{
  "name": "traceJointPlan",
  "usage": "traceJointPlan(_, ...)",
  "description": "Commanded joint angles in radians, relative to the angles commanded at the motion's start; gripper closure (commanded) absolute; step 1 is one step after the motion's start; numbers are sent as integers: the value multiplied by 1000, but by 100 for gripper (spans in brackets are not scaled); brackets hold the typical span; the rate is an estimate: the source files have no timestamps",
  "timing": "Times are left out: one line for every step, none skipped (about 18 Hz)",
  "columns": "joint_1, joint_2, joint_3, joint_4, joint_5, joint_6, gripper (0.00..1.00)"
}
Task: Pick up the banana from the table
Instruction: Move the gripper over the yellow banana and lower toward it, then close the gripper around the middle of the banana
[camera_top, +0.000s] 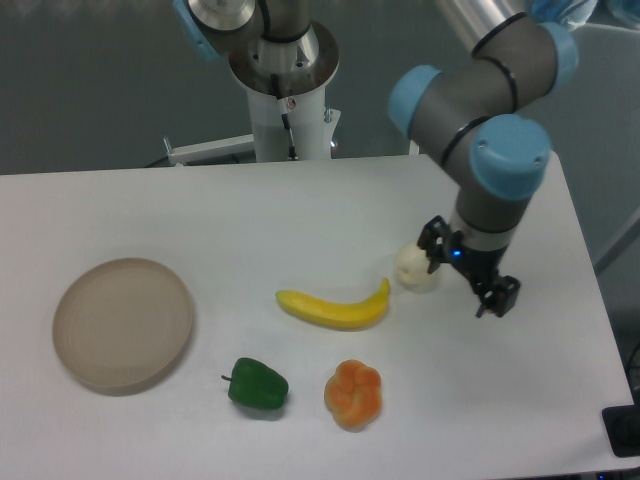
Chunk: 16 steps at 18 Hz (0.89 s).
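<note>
The yellow curved banana (335, 307) lies flat on the white table (300, 215), near the middle, its right tip pointing up toward a pale pear. My gripper (464, 275) hangs to the right of the banana, high over the table, with its jaws spread apart and nothing between them. One fingertip (431, 247) is well above the pear and the other (497, 298) is further right. The gripper is well away from the banana's right tip and does not touch it.
A pale cream pear (413, 269) sits between the banana and the gripper. A lumpy orange fruit (353, 393) and a green pepper (258, 385) lie in front of the banana. A round beige plate (122, 322) is at the left. The robot base (285, 100) stands behind the table.
</note>
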Motion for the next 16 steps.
traceJointPlan(-11, -15, -3, 17, 0, 6, 0)
traceJointPlan(-14, -20, -20, 43, 0, 3, 0)
traceJointPlan(-15, -22, -38, 76, 0, 11, 0)
traceJointPlan(-14, -23, -67, 125, 5, 20, 0)
traceJointPlan(-12, -22, -87, 153, 5, 20, 0)
traceJointPlan(-9, -20, -106, 191, 5, 40, 0)
traceJointPlan(-9, -20, -123, 207, 6, 52, 0)
traceJointPlan(-9, -23, -130, 209, 6, 58, 0)
traceJointPlan(-12, -25, -162, 209, 6, 57, 0)
traceJointPlan(-18, -22, -194, 209, 6, 51, 0)
traceJointPlan(-50, -6, -240, 213, 6, 44, 0)
traceJointPlan(-72, 12, -264, 213, 6, 44, 0)
traceJointPlan(-80, 32, -296, 216, 8, 44, 0)
traceJointPlan(-89, 41, -320, 219, 6, 44, 0)
traceJointPlan(-103, 44, -328, 219, 5, 43, 0)
traceJointPlan(-117, 47, -336, 219, 3, 43, 0)
